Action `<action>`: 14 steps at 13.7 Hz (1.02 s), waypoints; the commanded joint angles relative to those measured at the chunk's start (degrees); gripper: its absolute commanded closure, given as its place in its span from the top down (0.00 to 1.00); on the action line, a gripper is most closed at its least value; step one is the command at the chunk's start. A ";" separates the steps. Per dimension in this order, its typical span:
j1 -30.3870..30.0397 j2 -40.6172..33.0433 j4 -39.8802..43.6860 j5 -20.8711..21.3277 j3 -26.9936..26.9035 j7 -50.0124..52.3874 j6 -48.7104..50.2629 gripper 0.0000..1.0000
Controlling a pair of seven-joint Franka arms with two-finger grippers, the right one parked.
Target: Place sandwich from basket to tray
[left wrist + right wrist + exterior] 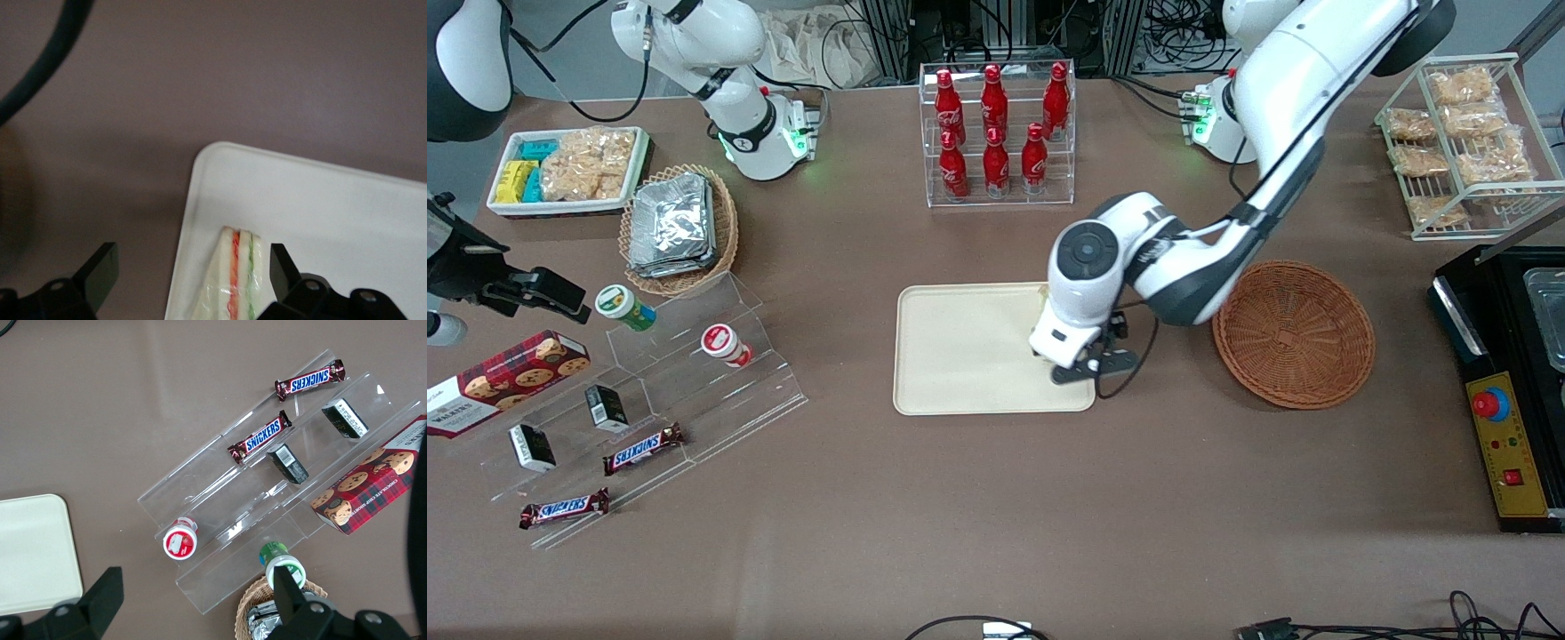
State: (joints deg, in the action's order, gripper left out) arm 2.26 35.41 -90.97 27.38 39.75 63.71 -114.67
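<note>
A brown table is filling the front view, and your working arm is reaching over it toward the tray (969, 348), the landmark in the middle. The gripper (1083, 363) is hanging over the tray's edge that faces the basket (1294, 333), and the arm's white wrist is covering whatever is lying under it, so you are not seeing the sandwich from here. The basket is sitting on the table just beside the tray, toward the working arm's end, with only its wicker weave showing inside. A clear rack of red bottles (997, 124) is standing farther from the front camera than the tray. In the left wrist view the sandwich (232, 277) is lying flat on the tray (320, 200), near its rounded corner and close to the rim. The gripper (187, 273) is standing wide open: one finger (280, 268) is high above the tray, appearing beside the sandwich's green-layered side, the other finger (99, 272) is well apart over the bare table, and neither is pressing on the wrap. In the right wrist view a corner of the tray (33, 550) is showing, with a clear stepped stand (267, 513) of snack bars and cups lying toward the parked arm's end of the table from it.
</note>
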 commanded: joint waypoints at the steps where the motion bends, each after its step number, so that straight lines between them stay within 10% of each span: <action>1: -5.23 -3.23 2.02 -1.00 0.51 1.76 3.74 1.00; 10: -13.77 -10.35 1.93 -6.64 0.51 0.36 7.35 1.00; 14: -12.98 -17.11 0.27 -16.19 -7.21 -8.57 7.62 1.00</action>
State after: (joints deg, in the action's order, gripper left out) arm -10.90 23.84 -88.15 16.01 36.52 60.61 -107.89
